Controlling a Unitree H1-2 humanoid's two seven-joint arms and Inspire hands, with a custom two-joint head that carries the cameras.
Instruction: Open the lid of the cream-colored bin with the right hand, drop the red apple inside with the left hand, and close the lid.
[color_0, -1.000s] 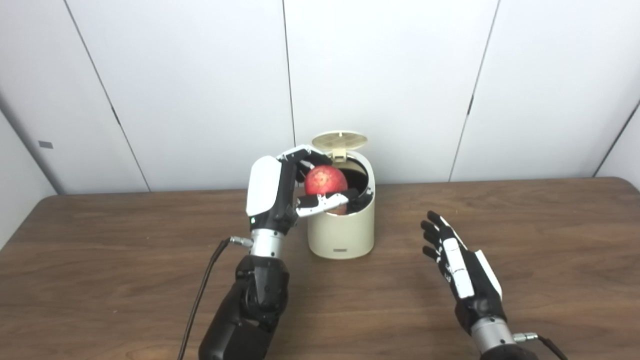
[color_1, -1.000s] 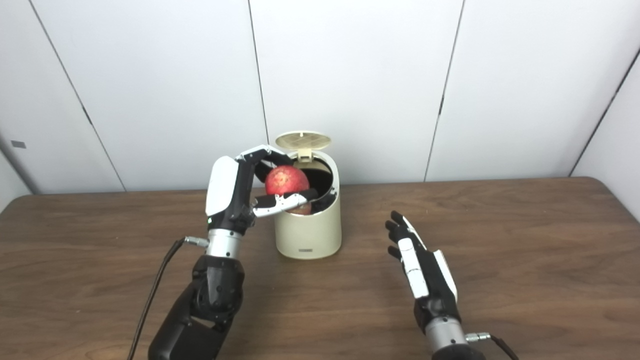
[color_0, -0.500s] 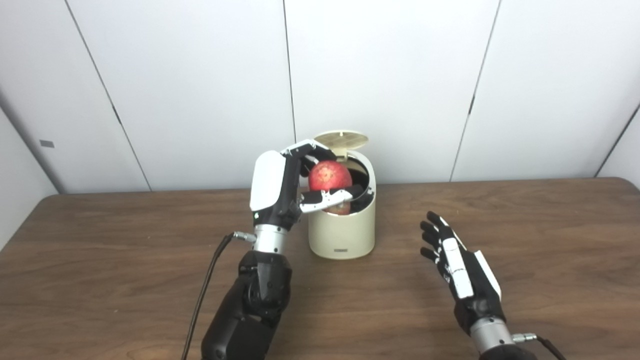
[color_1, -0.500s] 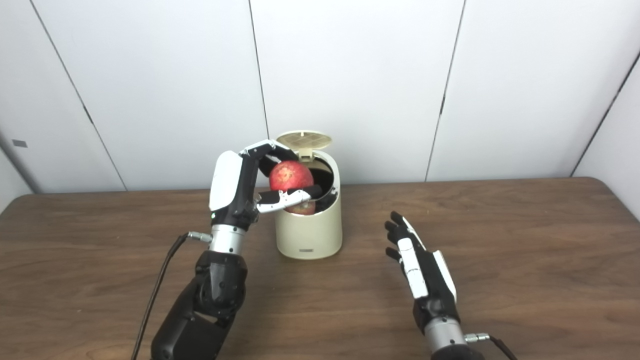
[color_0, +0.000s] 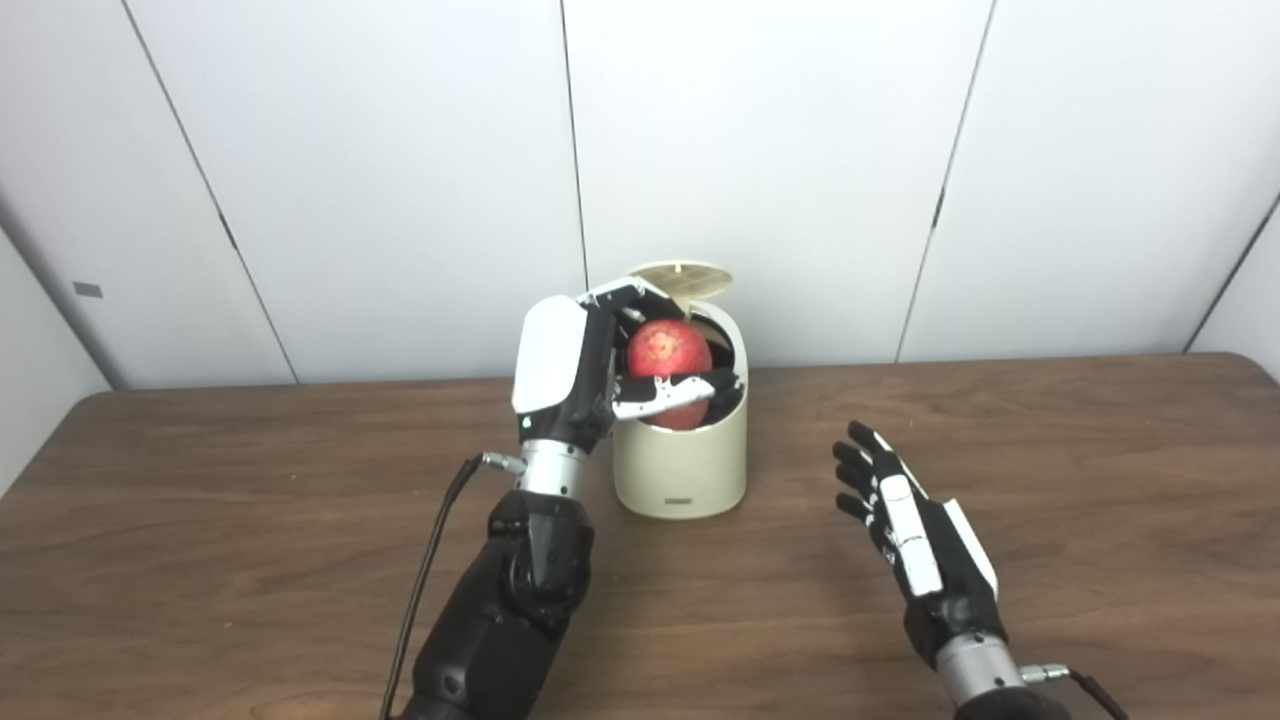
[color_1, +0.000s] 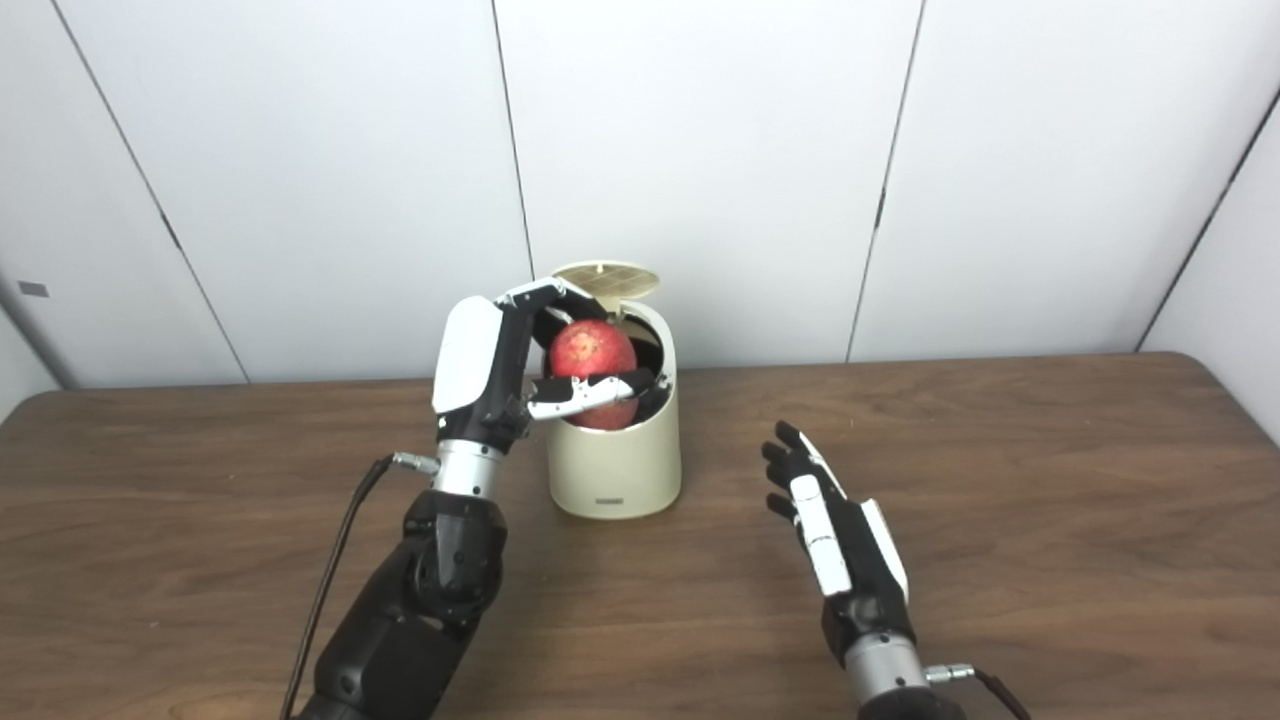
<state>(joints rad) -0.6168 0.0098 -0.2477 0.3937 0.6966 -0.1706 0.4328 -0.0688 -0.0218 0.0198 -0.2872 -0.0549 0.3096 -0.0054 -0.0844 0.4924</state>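
Left eye view — Item: red apple, held at the mouth of the bin

Red apple (color_0: 668, 352): round, smooth-skinned, speckled. Location: over the open mouth of the cream-colored bin (color_0: 682, 462), its lower part level with or just below the rim; not released. Held by the left hand (color_0: 590, 365), thumb across its front and fingers curled over its top and back, pinching it between them.

Handling, as judged: firm and rigid, moderate weight for its size, skin likely slick against hard fingers; bruises if dropped from height or squeezed hard. Best hold is around the widest part, with contact on opposite sides, as the hand has it now. A short drop into the bin should do no harm.

Lid (color_0: 681, 277): tipped up at the back of the bin on its hinge, just behind the apple; probably light plastic, to be pushed down from its top face.

Right hand (color_0: 915, 535): low over the worktop (color_0: 1100, 480), well apart from the bin, fingers spread, holding nothing.
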